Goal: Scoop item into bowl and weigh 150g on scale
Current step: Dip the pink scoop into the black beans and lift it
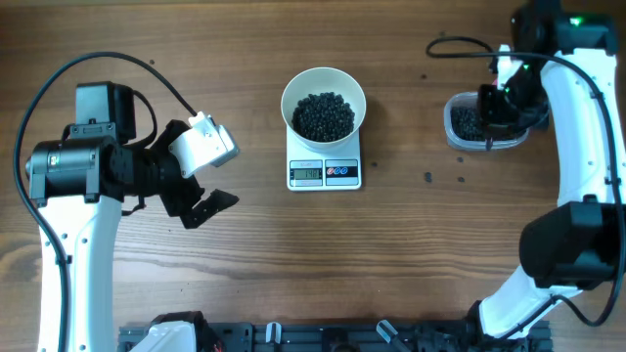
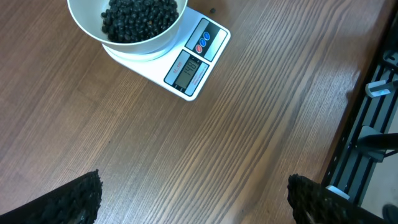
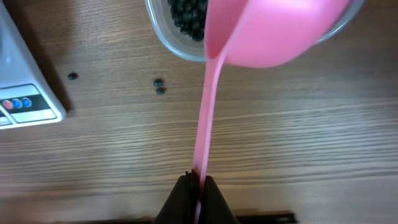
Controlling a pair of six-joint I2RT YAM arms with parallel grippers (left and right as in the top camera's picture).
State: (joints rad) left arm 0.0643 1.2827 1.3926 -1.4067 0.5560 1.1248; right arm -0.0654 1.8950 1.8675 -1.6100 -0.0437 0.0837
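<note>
From above, the white bowl (image 1: 293, 88) holds a heap of black beads (image 1: 324, 115) and sits on the scale (image 1: 324, 173) mid-table, with the left gripper (image 1: 207, 207) well to its left and the right gripper (image 1: 489, 106) over the clear tub (image 1: 468, 125) on the far side. The left wrist view shows that gripper's fingers spread wide above bare table (image 1: 293, 264), holding nothing, with bowl and scale ahead. The right wrist view shows its fingers pinched tight on the handle of a pink scoop (image 3: 267, 31) tipped over the tub's edge, though its underside hides any contents, and a few stray beads (image 3: 158, 85) lie on the wood nearby.
</note>
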